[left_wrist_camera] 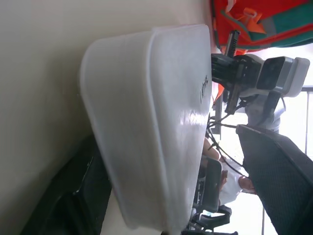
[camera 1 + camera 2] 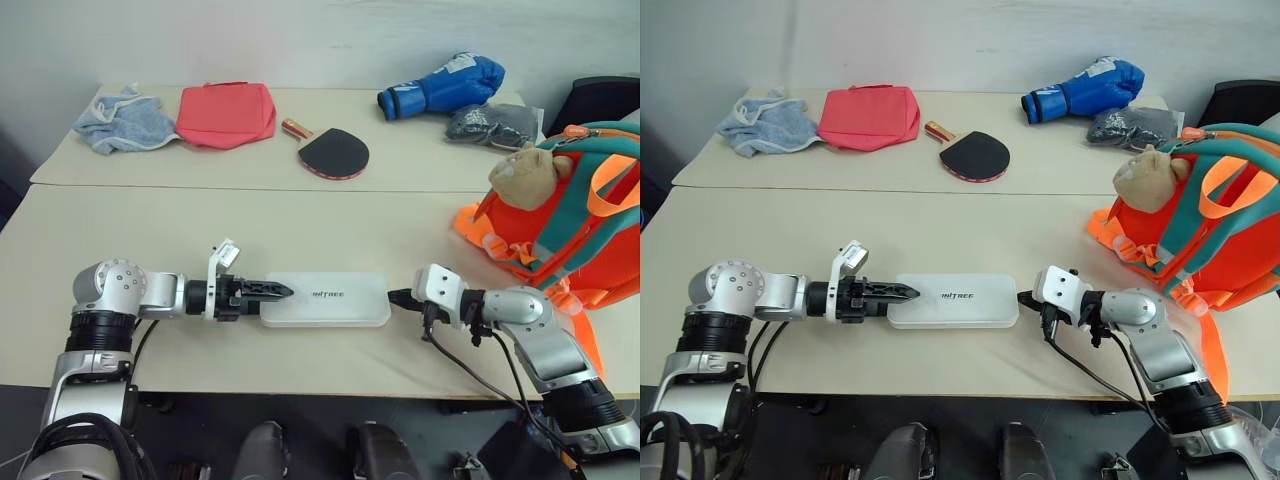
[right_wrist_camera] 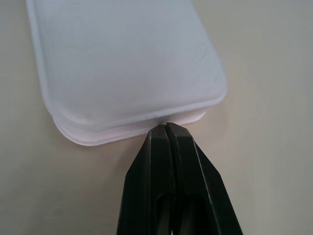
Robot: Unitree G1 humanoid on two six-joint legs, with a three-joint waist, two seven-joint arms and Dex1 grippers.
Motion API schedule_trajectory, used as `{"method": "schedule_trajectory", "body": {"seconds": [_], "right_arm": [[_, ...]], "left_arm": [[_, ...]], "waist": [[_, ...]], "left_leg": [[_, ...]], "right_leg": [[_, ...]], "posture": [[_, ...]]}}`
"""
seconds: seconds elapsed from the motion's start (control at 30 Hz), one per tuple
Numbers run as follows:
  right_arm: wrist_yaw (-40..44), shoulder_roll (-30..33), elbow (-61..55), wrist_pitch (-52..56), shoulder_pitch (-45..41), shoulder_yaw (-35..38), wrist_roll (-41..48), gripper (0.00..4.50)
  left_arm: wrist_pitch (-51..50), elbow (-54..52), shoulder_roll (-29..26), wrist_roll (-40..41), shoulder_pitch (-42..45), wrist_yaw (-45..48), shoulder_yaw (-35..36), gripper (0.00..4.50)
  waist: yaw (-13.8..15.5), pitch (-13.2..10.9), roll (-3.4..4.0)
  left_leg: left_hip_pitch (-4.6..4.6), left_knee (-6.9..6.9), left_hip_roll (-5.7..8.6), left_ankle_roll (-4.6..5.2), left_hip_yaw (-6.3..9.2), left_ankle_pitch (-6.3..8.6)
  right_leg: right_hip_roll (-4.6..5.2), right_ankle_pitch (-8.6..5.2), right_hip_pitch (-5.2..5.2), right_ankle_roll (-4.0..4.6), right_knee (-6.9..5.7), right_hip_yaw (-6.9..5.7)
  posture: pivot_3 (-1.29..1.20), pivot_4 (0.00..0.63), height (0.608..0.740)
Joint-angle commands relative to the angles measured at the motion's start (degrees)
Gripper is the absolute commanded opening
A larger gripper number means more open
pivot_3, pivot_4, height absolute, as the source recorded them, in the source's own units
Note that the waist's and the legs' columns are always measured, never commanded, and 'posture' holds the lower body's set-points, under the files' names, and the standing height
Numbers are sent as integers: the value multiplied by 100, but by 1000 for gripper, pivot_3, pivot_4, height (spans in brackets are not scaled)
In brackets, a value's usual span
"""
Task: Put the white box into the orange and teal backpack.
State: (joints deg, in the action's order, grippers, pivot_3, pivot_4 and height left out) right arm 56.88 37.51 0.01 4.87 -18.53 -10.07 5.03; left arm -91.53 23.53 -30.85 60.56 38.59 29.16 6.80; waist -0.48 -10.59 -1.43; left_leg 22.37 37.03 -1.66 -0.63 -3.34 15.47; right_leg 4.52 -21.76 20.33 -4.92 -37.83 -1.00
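Note:
The white box (image 2: 325,298) lies flat near the table's front edge, its long side running left to right. My left gripper (image 2: 283,291) points right at the box's left end, open, with that end between its fingers; in the left wrist view the box (image 1: 146,122) looms close. My right gripper (image 2: 398,297) is shut, and its fingertips (image 3: 166,129) touch the rim of the box's right end (image 3: 132,63). The orange and teal backpack (image 2: 560,235) stands on the table at the right, a tan teddy-bear charm (image 2: 525,175) hanging on it.
On the far table lie a blue-grey cloth (image 2: 125,122), a red pouch (image 2: 227,115), a table-tennis paddle (image 2: 333,152), a blue boxing glove (image 2: 445,87) and a grey bundle (image 2: 492,125). A black chair (image 2: 600,100) stands behind the backpack.

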Motion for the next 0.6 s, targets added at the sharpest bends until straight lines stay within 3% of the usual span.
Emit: {"method": "schedule_trajectory", "body": {"seconds": [0.03,0.1,0.33,0.47,0.6], "right_arm": [[110,-76,-105,-222,-76,-69,48,0],[120,-123,-100,-259,-84,-81,61,0],[74,-20,-418,-191,351,236,192,0],[-238,-73,-1172,139,1219,980,783,0],[-728,-230,-2085,446,2356,1974,1425,518]], "left_arm": [[-97,144,307,407,24,-463,-126,3833],[-97,133,391,650,24,-640,-144,3455],[-97,-86,167,1569,-32,-901,-233,1393],[390,-1169,207,1352,-475,-640,346,1311],[2099,-2621,-277,504,-1209,1098,191,1311]], "waist": [[35,0,0],[29,0,0],[23,0,-1],[25,-1,0],[20,-1,1]], "left_leg": [[2,5,0,1,0,2],[2,6,1,1,0,5],[2,5,-3,-4,0,4],[6,1,-5,-9,-1,7],[25,-4,-10,-20,-2,6]], "right_leg": [[0,0,0,-1,0,0],[0,1,-2,-1,1,0],[-3,1,0,-2,3,-1],[-6,1,2,-2,7,0],[-13,0,16,-2,18,0]], "posture": [[0,150,740],[0,150,740],[0,150,740],[0,150,740],[0,150,740]]}}
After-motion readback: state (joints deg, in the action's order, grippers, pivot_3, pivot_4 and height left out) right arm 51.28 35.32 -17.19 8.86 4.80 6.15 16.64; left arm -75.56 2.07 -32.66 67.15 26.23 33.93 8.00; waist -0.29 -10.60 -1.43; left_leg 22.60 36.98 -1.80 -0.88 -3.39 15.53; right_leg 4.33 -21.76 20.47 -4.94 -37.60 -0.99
